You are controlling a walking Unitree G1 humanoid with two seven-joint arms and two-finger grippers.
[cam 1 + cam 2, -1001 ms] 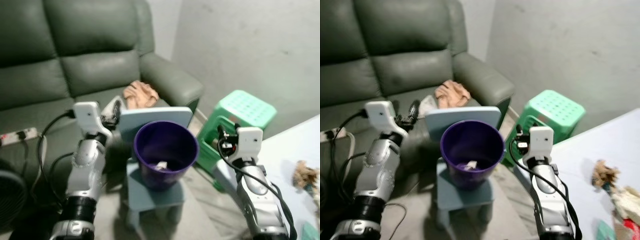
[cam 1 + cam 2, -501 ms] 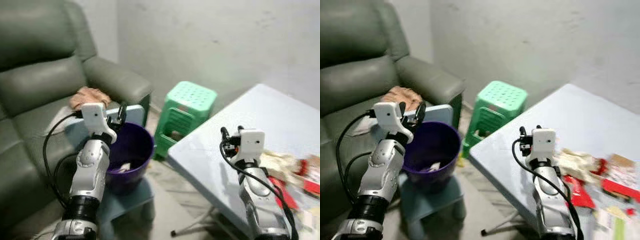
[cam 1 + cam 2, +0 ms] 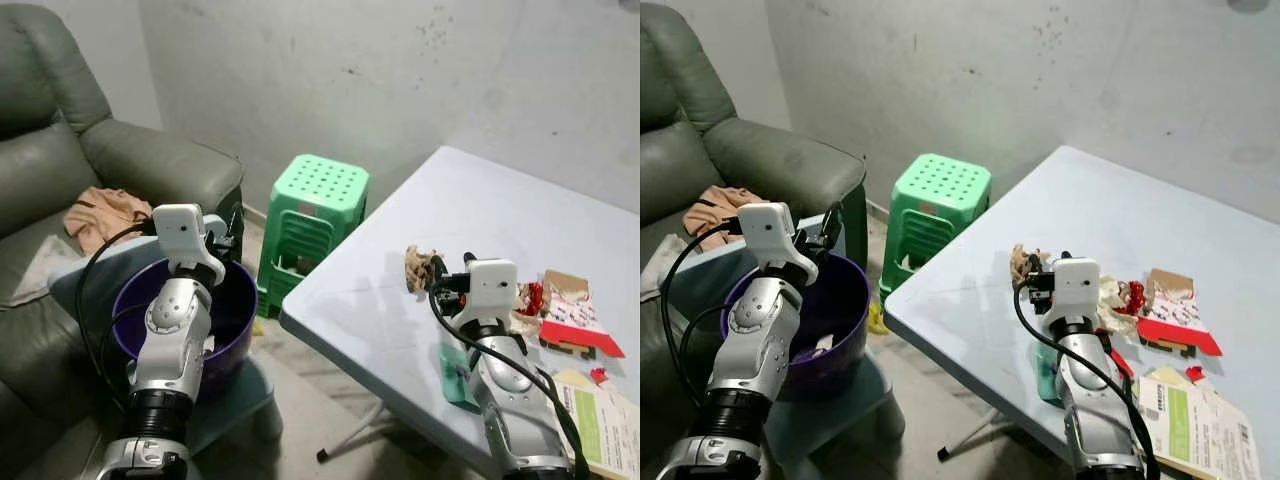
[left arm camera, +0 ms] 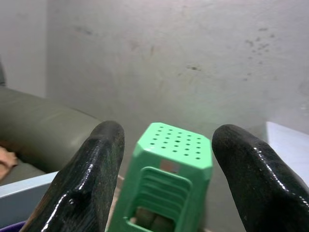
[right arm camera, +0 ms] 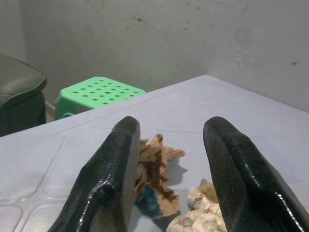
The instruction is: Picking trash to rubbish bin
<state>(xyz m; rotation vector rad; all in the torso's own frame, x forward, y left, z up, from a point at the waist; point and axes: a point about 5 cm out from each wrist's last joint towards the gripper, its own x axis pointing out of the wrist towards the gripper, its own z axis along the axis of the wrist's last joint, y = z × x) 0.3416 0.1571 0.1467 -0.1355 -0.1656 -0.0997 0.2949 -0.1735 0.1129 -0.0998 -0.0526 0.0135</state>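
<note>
1. We saw the left gripper (image 4: 164,183) raised above the purple rubbish bin (image 3: 235,300), its two black fingers (image 4: 87,183) spread apart with nothing between them; through the gap the green stool (image 4: 169,183) stood against the grey wall.
2. We saw the right gripper (image 5: 169,179) held low over the pale blue table (image 3: 450,230), its fingers (image 5: 108,183) likewise parted and empty.
3. Just beyond the right gripper's tips lay a crumpled brown scrap (image 5: 157,169) on the table, with a pale crumpled wad (image 5: 203,212) beside it.
4. In the head views, we found the brown scrap (image 3: 418,268) just beside the right wrist's white housing, near the table's edge.
5. Further to the robot's right on the table, we noted more trash: a red and white wrapper (image 3: 575,335), a piece of brown cardboard (image 3: 565,285), and a printed sheet with green on it (image 3: 600,415) at the table's near edge.
6. A teal object (image 3: 455,365) lay on the table partly hidden under the right arm; we could not tell what it was.
7. The rubbish bin sat on a light blue seat (image 3: 830,400) beside the dark green sofa (image 3: 150,160), and some pale scraps (image 3: 820,345) lay inside it.
8. A peach-coloured cloth (image 3: 100,212) rested on the sofa cushion behind the bin.
9. The green stool (image 3: 312,220) stood between the sofa's arm and the table.
</note>
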